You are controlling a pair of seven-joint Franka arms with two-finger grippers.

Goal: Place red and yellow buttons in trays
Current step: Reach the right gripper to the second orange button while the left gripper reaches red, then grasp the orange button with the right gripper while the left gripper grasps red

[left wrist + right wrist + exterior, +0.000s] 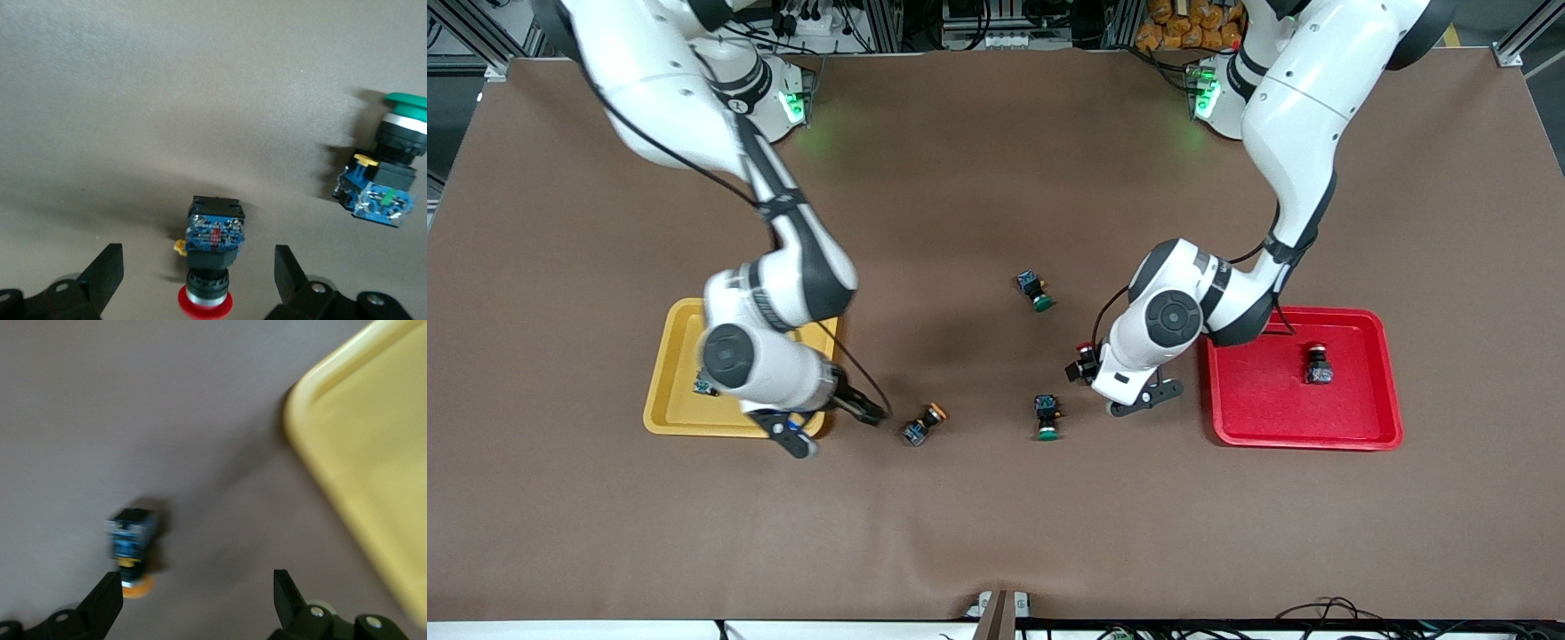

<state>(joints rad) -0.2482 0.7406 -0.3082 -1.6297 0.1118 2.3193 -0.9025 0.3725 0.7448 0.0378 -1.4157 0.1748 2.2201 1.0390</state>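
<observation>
Where brown cloth (978, 160) covers the table, 2 wide-open, empty claws: left claw (199, 283), right claw (198, 603).

One tray (667, 373) sits at the worktop's (996, 533) nine o'clock and another tray (1369, 391) at three o'clock, each holding a button (1320, 364). Four more buttons (923, 425) lie on the worktop between them.

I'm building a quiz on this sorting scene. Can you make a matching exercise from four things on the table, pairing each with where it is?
Things:
1. red tray
2. yellow tray
3. yellow-capped button
4. left gripper

Places:
A. on the bare table beside the yellow tray
B. open over a red-capped button
C. holds one red-capped button
D. partly under the right arm

Pairs: 1-C, 2-D, 3-A, 4-B
</observation>
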